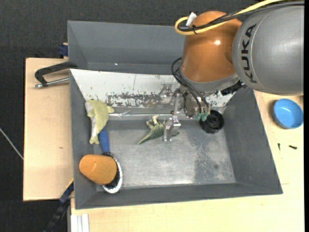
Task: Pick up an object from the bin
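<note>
Near bin [193,166] centre we see gripper [171,129] low, just beside right end of small green toy dinosaur [153,131]; apart or together, we cannot tell. Dinosaur long axis diagonal, thin tail pointing lower left. Floor toward front and right bare. Black ring [211,122] near on right, orange lump [98,168] in left-front corner.

The bin [251,144] is plain grey with a scuffed, speckled floor, the little dinosaur [153,131] is green, the limp rag [99,114] pale yellow-green, the brush handle [103,140] blue, the lump [98,168] orange and the ring [211,122] black.
</note>
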Controlling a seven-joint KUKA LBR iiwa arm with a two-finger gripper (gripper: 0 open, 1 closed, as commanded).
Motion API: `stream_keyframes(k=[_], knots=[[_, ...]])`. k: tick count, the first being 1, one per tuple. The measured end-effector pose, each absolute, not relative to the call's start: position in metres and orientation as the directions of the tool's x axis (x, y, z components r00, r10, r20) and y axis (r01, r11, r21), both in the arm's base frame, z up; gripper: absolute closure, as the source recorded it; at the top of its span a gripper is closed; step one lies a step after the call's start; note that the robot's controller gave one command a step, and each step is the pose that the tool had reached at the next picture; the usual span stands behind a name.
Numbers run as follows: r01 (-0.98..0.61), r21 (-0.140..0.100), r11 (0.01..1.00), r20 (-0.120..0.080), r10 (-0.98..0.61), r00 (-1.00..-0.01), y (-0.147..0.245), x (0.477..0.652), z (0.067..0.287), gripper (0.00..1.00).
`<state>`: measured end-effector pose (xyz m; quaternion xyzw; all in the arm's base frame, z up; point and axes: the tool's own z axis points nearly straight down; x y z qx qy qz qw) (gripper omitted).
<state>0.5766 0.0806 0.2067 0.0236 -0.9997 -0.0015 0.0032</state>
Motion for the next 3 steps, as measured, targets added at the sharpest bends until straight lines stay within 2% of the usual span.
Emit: stream_keyframes(k=[1,2,3], knots=[[0.019,0.003,1.0,-0.006,0.019,-1.0,0.09,0.602,0.071,0.0],[0.018,0.005,1.0,-0.017,0.018,-1.0,0.091,0.604,0.076,1.0],[0.028,0.003,1.0,-0.013,0.028,-1.0,0.082,0.585,0.203,1.0]])
